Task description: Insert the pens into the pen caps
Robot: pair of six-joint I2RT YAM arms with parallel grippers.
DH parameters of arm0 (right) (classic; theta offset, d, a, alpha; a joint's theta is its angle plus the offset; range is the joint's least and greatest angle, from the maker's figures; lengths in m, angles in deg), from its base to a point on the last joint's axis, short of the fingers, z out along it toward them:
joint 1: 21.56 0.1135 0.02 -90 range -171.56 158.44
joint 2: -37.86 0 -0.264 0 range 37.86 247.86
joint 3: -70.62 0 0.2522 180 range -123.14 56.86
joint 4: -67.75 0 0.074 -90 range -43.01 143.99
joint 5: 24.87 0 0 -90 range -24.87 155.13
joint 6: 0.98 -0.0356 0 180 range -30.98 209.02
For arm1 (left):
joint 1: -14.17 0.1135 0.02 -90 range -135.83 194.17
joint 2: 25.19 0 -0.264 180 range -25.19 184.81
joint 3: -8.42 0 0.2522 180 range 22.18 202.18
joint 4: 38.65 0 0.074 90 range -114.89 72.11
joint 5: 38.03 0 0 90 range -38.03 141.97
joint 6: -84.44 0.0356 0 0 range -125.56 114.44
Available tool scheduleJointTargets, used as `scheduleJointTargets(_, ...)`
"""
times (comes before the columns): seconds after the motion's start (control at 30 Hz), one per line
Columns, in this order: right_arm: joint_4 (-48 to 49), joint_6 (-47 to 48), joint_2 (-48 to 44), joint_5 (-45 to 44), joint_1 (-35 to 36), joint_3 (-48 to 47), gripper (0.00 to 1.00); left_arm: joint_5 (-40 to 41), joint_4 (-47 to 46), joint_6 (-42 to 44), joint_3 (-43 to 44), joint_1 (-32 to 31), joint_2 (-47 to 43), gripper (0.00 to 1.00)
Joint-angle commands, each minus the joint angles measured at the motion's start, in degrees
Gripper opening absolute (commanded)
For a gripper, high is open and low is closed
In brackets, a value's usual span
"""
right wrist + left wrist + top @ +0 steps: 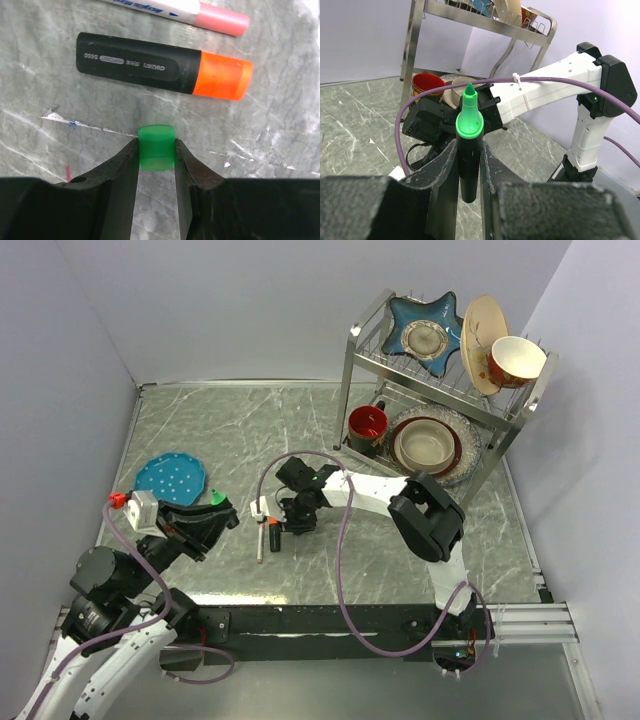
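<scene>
Left hand (469,152) grips the green marker (469,125), tip bare and sticking out past the fingers. Right hand (156,145) is closed on the green cap (156,148), which sits on the bench (50,100). Just beyond, the orange marker (140,62) wears its orange cap (222,76) and the white pen (160,6) its pink cap (222,21), so those look done. Only the green pair is left; no blue pen in view.
</scene>
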Motion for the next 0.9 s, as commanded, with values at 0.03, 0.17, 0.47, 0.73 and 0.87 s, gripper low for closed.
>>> scheduleJointTargets(0.03,4.3,-7.4,-0.3,-2.9,-0.3,2.7,0.14,2.2,-2.5,-0.5,-0.2,0.0,-1.3,0.01)
scheduleJointTargets(0.17,4.8,-12.8,-1.1,-1.4,-0.4,2.5,0.09,5.7,-1.6,-1.2,0.1,0.0,-1.0,0.01)
scheduleJointTargets(0.47,13.8,-32.0,-8.8,-6.2,-0.6,8.4,0.00,10.1,1.2,-5.7,0.7,0.0,0.0,0.01)
scheduleJointTargets(0.73,21.1,-52.3,-20.1,-9.7,-2.8,16.2,0.00,9.5,1.0,-10.5,-0.5,0.0,2.6,0.01)
scheduleJointTargets(0.87,23.7,-59.5,-25.3,-14.2,-3.1,19.8,0.00,8.7,0.3,-12.5,-2.3,0.0,3.7,0.01)
